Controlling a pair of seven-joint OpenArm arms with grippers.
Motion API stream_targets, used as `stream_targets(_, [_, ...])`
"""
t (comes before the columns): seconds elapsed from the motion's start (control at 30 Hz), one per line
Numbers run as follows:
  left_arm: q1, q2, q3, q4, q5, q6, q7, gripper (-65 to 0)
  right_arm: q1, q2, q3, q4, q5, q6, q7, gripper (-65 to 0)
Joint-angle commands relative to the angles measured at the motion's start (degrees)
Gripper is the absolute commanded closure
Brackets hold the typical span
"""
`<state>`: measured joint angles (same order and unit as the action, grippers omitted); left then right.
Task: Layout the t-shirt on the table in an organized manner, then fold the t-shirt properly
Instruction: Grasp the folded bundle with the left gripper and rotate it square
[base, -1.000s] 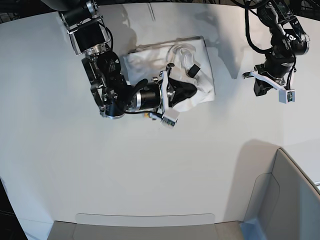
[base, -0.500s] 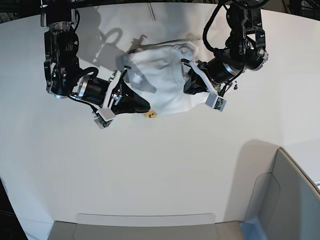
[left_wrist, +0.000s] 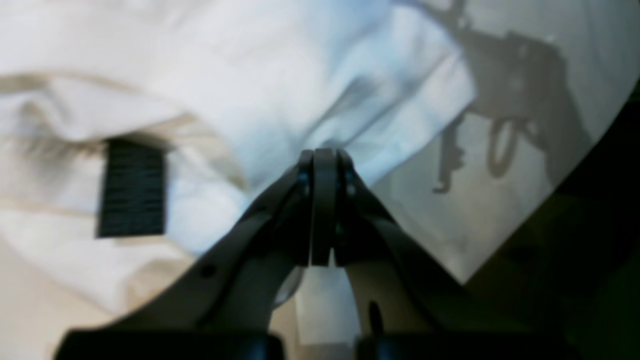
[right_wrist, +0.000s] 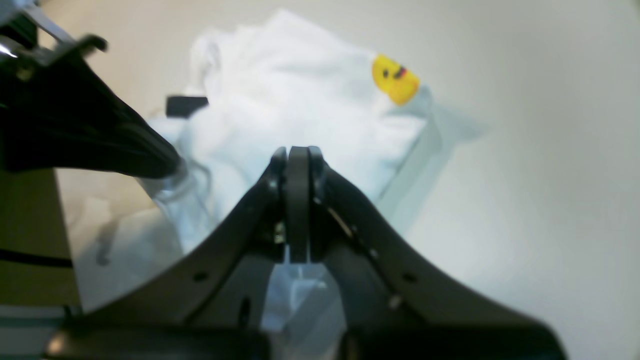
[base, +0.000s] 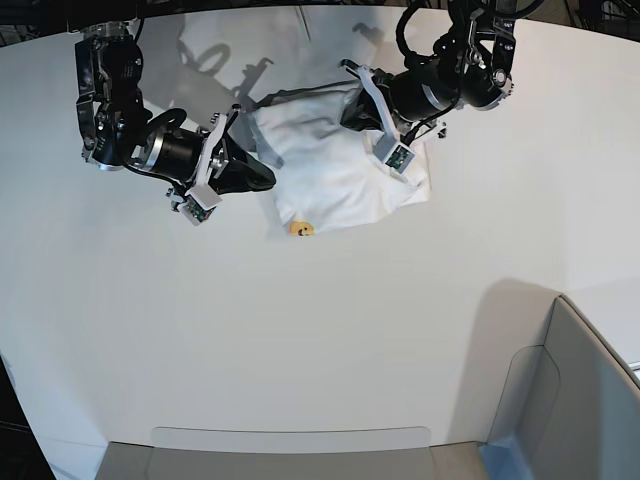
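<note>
The white t-shirt (base: 335, 185) lies bunched on the far middle of the table (base: 300, 340). A yellow face print (base: 301, 229) shows at its near edge. My right gripper (base: 270, 180) is shut and empty in the air by the shirt's left edge; in the right wrist view it (right_wrist: 297, 152) hovers over white cloth (right_wrist: 300, 110) with the yellow print (right_wrist: 395, 80) beyond. My left gripper (base: 350, 108) is shut and empty in the air above the shirt's far part. In the left wrist view it (left_wrist: 324, 155) is shut on nothing above the shirt (left_wrist: 240, 75), with the black neck tag (left_wrist: 131, 187) to its left.
A grey-white bin wall (base: 575, 400) stands at the near right corner. A flat grey tray edge (base: 290, 445) runs along the near side. The table's curved far edge (base: 250, 15) lies just behind both arms.
My left gripper has swung in from the far right over the shirt's far part. My right gripper moved from the shirt's middle to its left edge. The shirt has shifted and spread slightly.
</note>
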<state>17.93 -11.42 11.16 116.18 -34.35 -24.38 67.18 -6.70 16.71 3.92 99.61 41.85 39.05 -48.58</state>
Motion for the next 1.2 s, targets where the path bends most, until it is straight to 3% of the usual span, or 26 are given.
stream_targets(0.0, [0.92, -0.23, 0.05, 1.05, -0.42, -0.1, -0.85, 0.0, 0.94, 0.21, 0.25, 1.09, 1.28, 0.29, 1.68, 0.0])
stream_targets(0.13, [1.98, -0.49, 0.05, 0.79, 0.19, -0.01, -0.76, 0.0, 0.94, 0.21, 0.25, 1.09, 1.1, 0.29, 1.68, 0.0])
stream_targets(0.2, [1.8, -2.34, 0.31, 0.43, 1.43, 0.07, -0.76, 0.0, 0.94, 0.21, 0.25, 1.09, 1.1, 0.29, 1.68, 0.0])
stream_targets(0.4, [-0.92, -4.1, -0.04, -0.44, 9.86, 0.07, 0.21, 0.0, 0.85, 0.13, 0.25, 1.09, 1.1, 0.29, 1.85, 0.0])
stream_targets(0.6, [-6.99, -3.92, 0.31, -3.08, 19.01, 0.07, 5.48, 0.0, 0.85, 0.13, 0.25, 1.09, 1.1, 0.29, 1.85, 0.0])
stream_targets(0.97, [-22.72, -0.93, -0.12, -7.74, 29.12, 0.07, 5.13, 0.0, 0.77, 0.13, 0.25, 1.0, 0.84, 0.29, 1.76, 0.0])
stream_targets(1.17, [-24.66, -0.84, -0.48, -6.16, 32.11, 0.07, 5.83, 0.0, 0.77, 0.3, 0.25, 0.83, 0.75, 0.29, 1.59, 0.0])
